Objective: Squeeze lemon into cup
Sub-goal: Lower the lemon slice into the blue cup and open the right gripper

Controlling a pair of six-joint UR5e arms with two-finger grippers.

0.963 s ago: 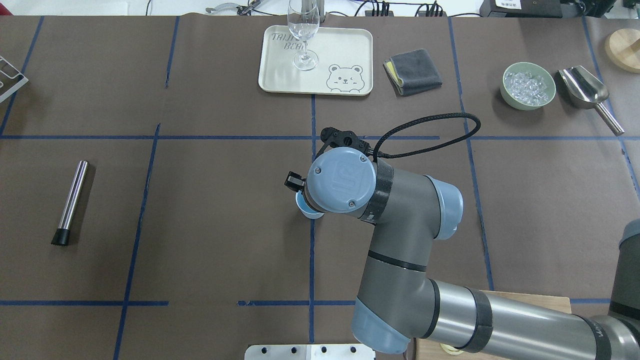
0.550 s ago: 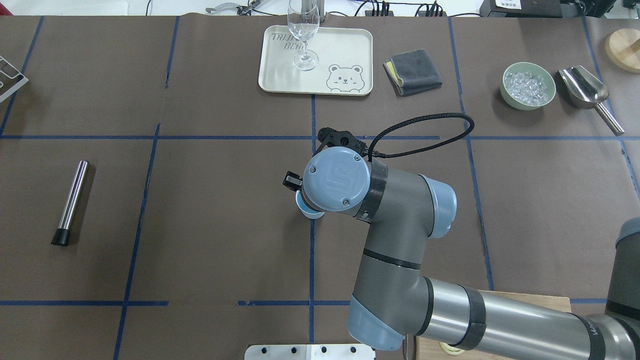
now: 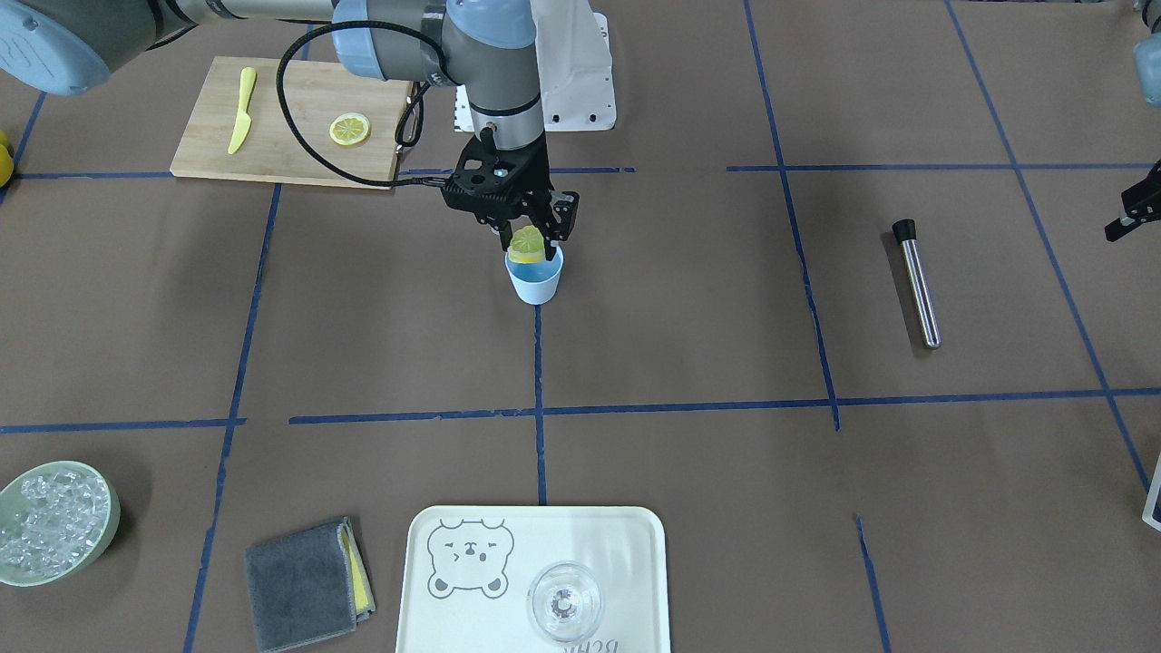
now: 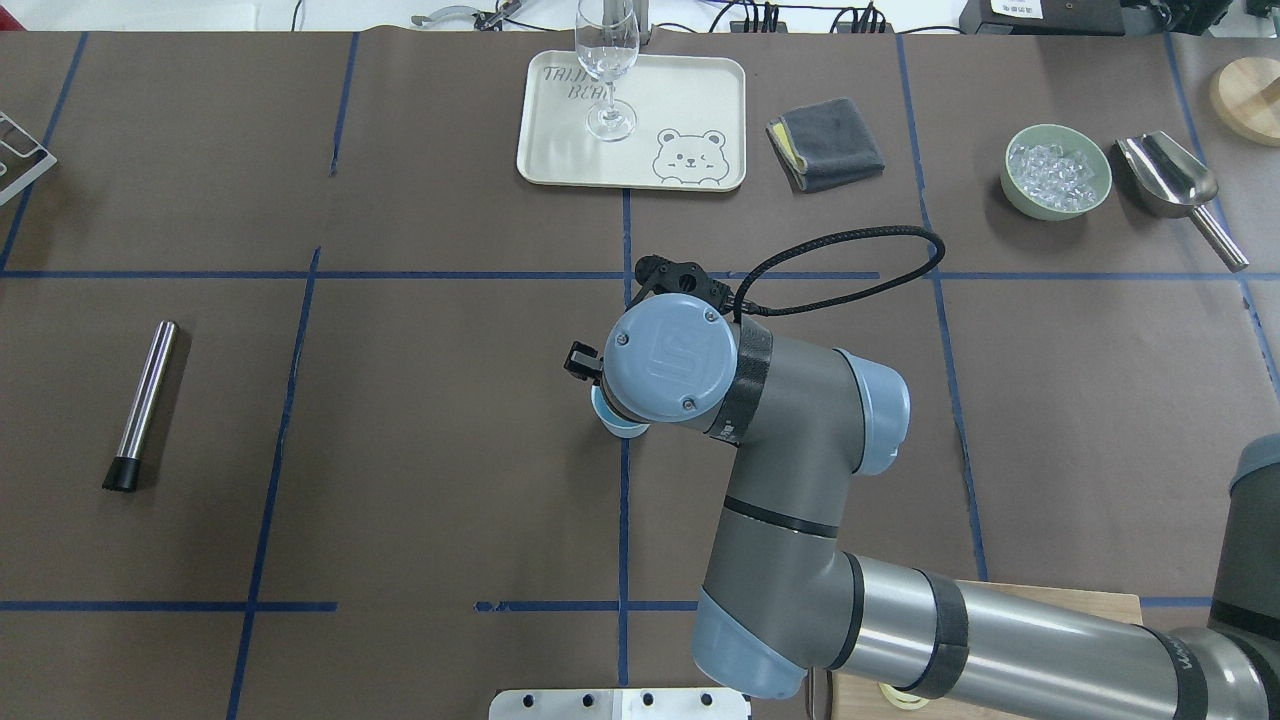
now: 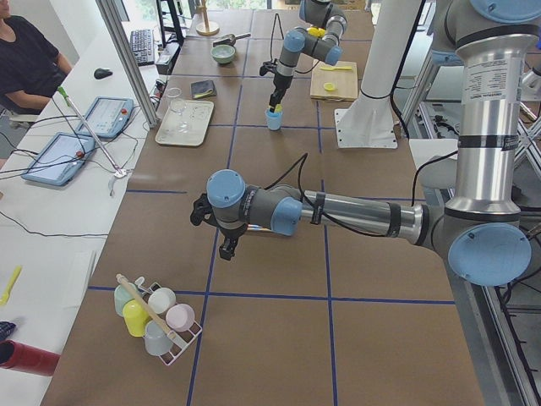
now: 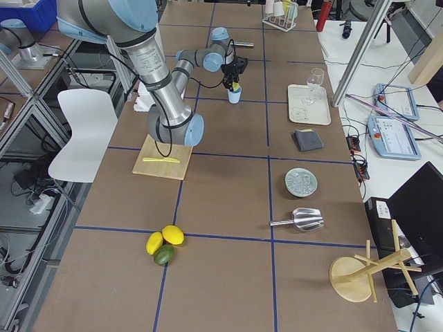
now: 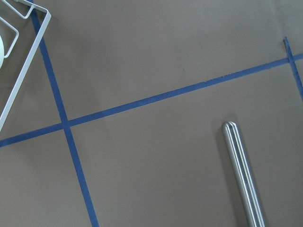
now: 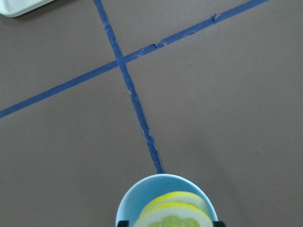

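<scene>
My right gripper (image 3: 527, 241) is part open, letting a yellow lemon slice (image 3: 526, 243) go into the light-blue cup (image 3: 535, 277). The cup stands on a blue tape line at mid-table. In the right wrist view the lemon slice (image 8: 173, 215) sits over the cup (image 8: 142, 198) at the bottom edge. In the overhead view the wrist hides all but the edge of the cup (image 4: 612, 424). My left gripper (image 5: 226, 249) hangs low over the table far from the cup; it is open.
A second lemon slice (image 3: 349, 129) and a yellow knife (image 3: 239, 111) lie on the wooden board (image 3: 290, 154). A steel muddler (image 4: 140, 402), a tray (image 4: 690, 100) with a glass (image 4: 607, 70), a grey cloth (image 4: 826, 143), an ice bowl (image 4: 1057, 170) and a scoop (image 4: 1170, 178) are around.
My right arm's wrist has shifted slightly to the left over the cup. The cup has not moved.
</scene>
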